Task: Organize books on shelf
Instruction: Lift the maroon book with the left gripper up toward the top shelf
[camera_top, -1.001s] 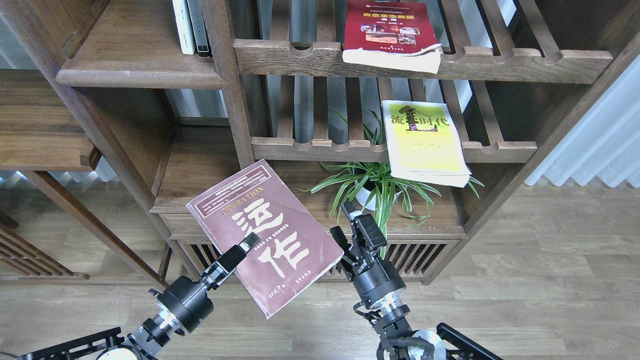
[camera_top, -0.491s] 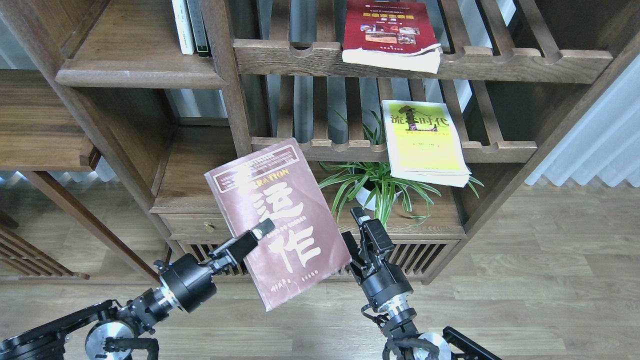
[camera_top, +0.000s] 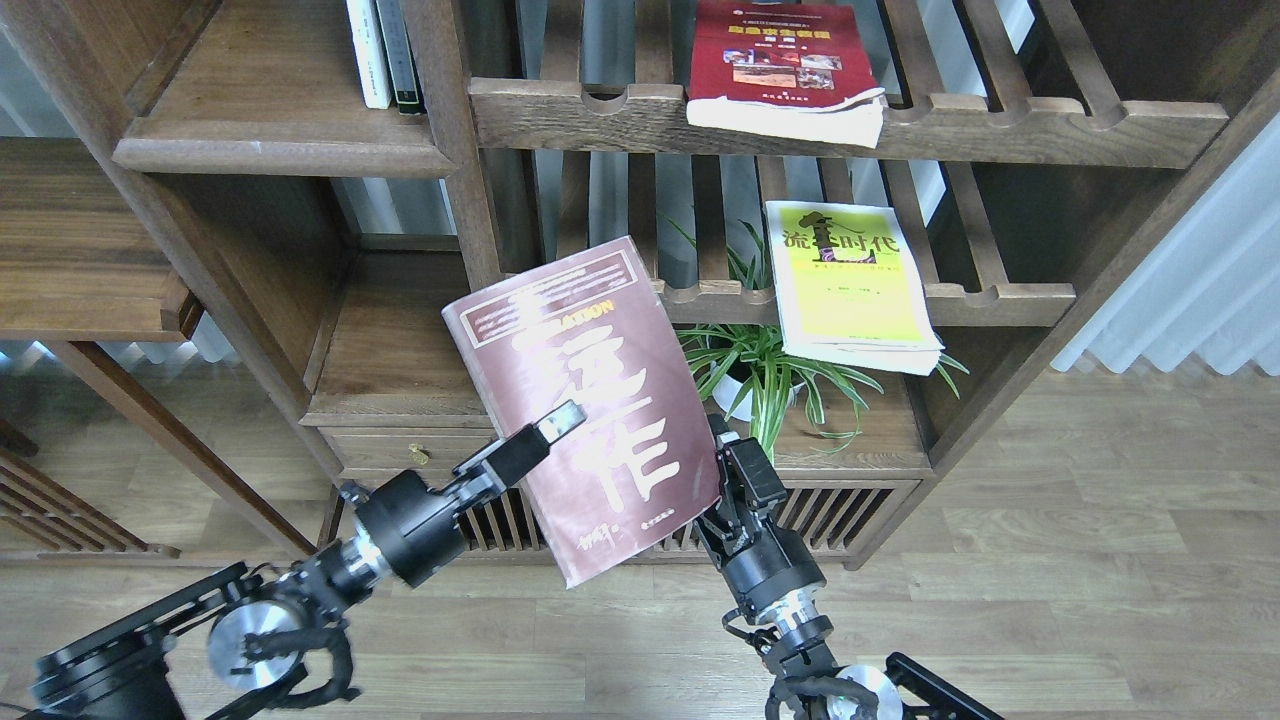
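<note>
The maroon book (camera_top: 590, 400) is held in the air in front of the bookcase, tilted, its top edge overlapping the front rail of the lower slatted rack (camera_top: 1010, 300). The left claw (camera_top: 545, 432) is clamped on the book's left edge, one finger lying across the cover. The right claw (camera_top: 735, 470) stands just beside the book's lower right edge; whether it is apart or together cannot be told, since part of it is hidden by the book.

Risks noted: the book is gripped at one edge only, so sagging or slipping under its own weight is judged possible. The top corner could be caught on the notched rail if the lift continues close to it. The potted plant (camera_top: 760, 370) sits just right of the book and could be brushed.

The yellow-green book (camera_top: 850, 285) lies on the lower rack, overhanging its front. The red book (camera_top: 785, 65) lies on the upper rack. The solid shelf (camera_top: 270, 150) at upper left carries only slim volumes (camera_top: 385, 55).

Against the earlier frames, the maroon book has been raised and turned more upright, and carried rightward; the left arm has been extended further in.
</note>
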